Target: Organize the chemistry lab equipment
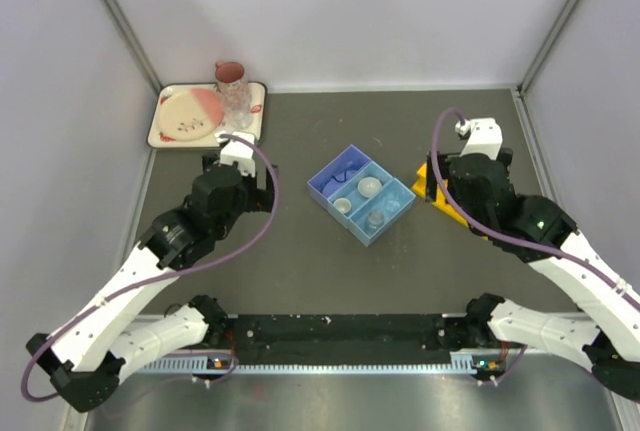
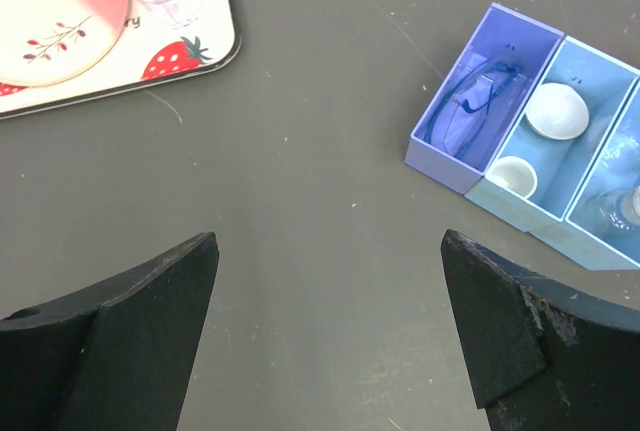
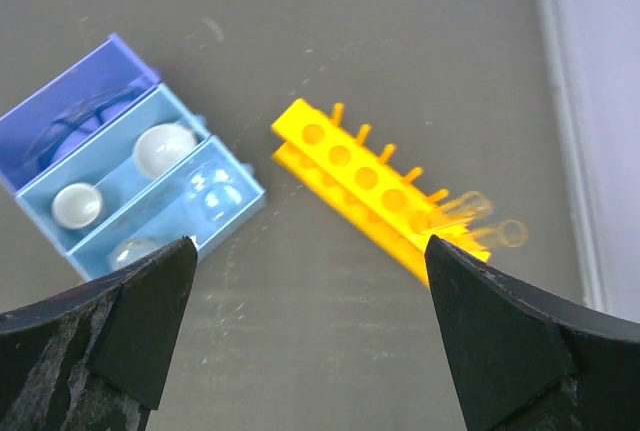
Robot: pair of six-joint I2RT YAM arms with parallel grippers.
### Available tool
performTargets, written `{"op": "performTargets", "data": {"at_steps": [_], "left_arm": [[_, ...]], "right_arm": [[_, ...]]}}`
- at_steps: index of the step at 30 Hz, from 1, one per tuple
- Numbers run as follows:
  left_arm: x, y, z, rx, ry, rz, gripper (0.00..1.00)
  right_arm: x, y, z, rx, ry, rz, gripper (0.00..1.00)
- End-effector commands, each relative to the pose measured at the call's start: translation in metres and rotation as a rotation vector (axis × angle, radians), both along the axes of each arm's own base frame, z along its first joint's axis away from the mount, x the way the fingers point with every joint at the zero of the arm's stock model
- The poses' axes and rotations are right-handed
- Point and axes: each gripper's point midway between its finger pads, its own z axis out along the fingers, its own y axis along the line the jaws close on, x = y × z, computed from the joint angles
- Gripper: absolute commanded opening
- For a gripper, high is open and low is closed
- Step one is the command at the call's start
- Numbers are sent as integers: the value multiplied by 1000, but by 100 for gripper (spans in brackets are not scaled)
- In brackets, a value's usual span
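Both the left gripper [image 2: 328, 243] and the right gripper [image 3: 310, 248] hang wide open and empty. The yellow holed tube rack [image 3: 368, 183] lies just right of the central blue divided tray [image 2: 438, 169]. Its long axis runs diagonally, and from above the right arm mostly hides it. The thin glass rods [image 3: 470, 213] at its end are blurred.

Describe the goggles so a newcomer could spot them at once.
Find the blue divided tray at the middle of the table. Its violet end compartment, farthest from the yellow tube rack, holds the blue-rimmed goggles. Its neighbours are small white round dishes; the goggles are a blue looped frame.
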Motion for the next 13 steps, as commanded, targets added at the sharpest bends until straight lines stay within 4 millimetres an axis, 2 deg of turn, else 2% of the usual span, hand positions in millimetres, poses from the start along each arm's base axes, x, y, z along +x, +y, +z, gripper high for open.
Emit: {"op": "performTargets", "data": {"at_steps": [1,7,13], "left_arm": [[3,12,16,-71,-115,69,99],[0,29,11,-49,-136,134,99],[2,36,14,-43,-182,167,99]], "right_arm": [[9,-33,33,-54,-127,-170,99],[10,-39,48,-47,-163,-202,99],[15,-14,46,-10,-152,-83,99]]}}
